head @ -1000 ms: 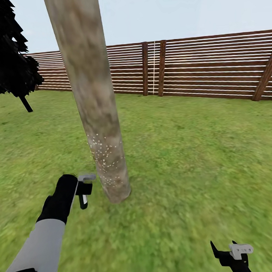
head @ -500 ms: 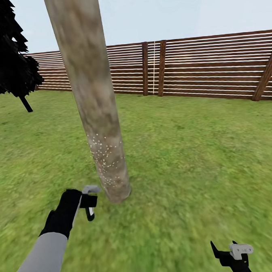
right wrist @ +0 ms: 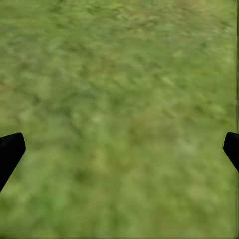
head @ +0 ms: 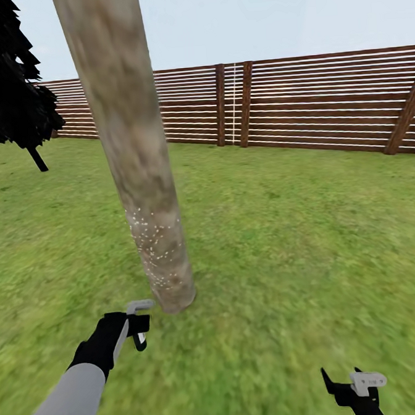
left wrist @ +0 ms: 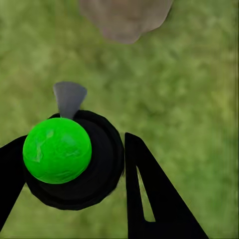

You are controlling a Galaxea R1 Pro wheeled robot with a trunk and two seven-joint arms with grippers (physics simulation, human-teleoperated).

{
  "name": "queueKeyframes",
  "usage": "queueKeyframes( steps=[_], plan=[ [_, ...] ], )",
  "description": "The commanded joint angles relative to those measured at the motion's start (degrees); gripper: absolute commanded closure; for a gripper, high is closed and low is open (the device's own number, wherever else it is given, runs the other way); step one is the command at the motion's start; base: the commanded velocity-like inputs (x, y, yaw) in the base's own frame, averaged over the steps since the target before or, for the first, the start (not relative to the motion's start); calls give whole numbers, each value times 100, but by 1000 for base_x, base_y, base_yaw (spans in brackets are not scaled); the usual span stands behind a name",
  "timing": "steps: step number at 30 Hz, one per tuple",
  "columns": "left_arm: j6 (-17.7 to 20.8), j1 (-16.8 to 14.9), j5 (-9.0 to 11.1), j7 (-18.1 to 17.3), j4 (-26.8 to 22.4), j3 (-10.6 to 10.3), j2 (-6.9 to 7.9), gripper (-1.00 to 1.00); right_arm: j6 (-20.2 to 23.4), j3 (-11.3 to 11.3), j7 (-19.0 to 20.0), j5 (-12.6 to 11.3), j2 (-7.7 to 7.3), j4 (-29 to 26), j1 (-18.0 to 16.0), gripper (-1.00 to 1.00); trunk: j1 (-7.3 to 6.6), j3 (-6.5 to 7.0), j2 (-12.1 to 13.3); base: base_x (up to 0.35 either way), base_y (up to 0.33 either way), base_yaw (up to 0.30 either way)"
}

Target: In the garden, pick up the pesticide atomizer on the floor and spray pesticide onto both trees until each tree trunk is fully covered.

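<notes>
A thick tree trunk (head: 136, 163) of mottled grey-brown bark rises from the lawn just ahead, left of centre. White specks (head: 153, 242) dot its lower part. My left gripper (head: 137, 329) is shut on the pesticide atomizer (head: 139, 306), low over the grass just left of the trunk's foot. In the left wrist view the atomizer (left wrist: 57, 149) shows a bright green ball on a black round body with a grey nozzle. It sits between the fingers of the left gripper (left wrist: 74, 186), and the trunk's foot (left wrist: 124, 20) lies beyond it. My right gripper (head: 353, 384) hangs open over bare grass (right wrist: 119, 99).
A brown slatted wooden fence (head: 299, 102) closes the lawn at the back. At the far left stands a dark tree with jagged foliage (head: 10, 85) and a thin leaning stem (head: 37, 159). Grass stretches wide to the right of the trunk.
My left arm has drawn back and down with the atomizer, ending lower beside the trunk's foot. The view has shifted slightly. The right gripper has stayed in place.
</notes>
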Motion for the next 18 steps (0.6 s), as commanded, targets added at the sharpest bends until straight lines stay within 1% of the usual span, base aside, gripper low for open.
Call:
queueKeyframes(
  steps=[1,3,6,10,15,18],
  plan=[
    [18,0,-61,-65,-10,22,-22,100,-16,-49,44,15,1,5,-6,-100,0,-5,-2,21,-271,0],
    [12,1,-68,-45,-10,1,-78,100,-16,-49,43,16,1,5,-5,-100,0,-5,-2,-19,-276,35],
    [23,2,-82,-15,-10,-7,-151,100,-16,-49,43,10,1,5,-6,-100,0,-5,-2,-105,-277,194],
    [19,2,-84,-4,-17,-8,-158,100,-16,-49,43,7,5,5,-6,-100,0,-5,-2,-98,-277,271],
    [19,2,-85,12,-19,-8,-159,100,-16,-49,43,7,6,45,-4,-100,0,-5,-2,-9,-278,275],
    [19,2,-88,14,-19,-8,-159,100,-16,-49,43,7,1,71,-5,-100,0,-5,-2,0,-278,58]
  ],
)
